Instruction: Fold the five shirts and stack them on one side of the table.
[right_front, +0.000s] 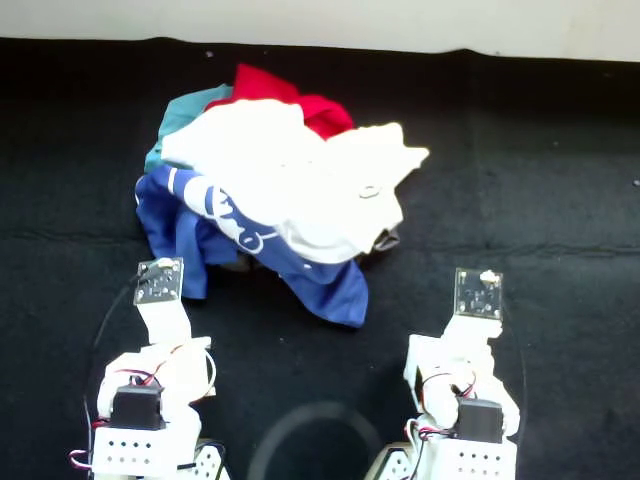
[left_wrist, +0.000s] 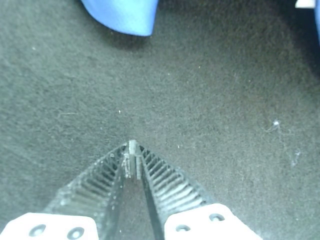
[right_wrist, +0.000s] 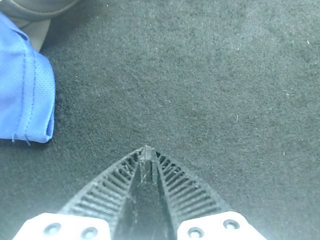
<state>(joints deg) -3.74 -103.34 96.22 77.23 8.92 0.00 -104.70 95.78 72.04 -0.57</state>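
Several crumpled shirts (right_front: 300, 180) heaped | blue shirt (right_wrist: 25, 95) mesh-textured | table (right_front: 560, 150) fuzzy black

Left gripper (left_wrist: 131, 152), jaws pressed together with nothing between them, over the dark table cover (left_wrist: 225, 100); well ahead of the tips lies the edge of a blue shirt (left_wrist: 125, 15).

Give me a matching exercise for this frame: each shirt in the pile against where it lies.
1 white shirt
2 blue shirt
3 red shirt
4 teal shirt

a sticking out at the far side, centre
b on top of the others
c sticking out at the far left
d near side, partly under the white one

Pairs: 1-b, 2-d, 3-a, 4-c
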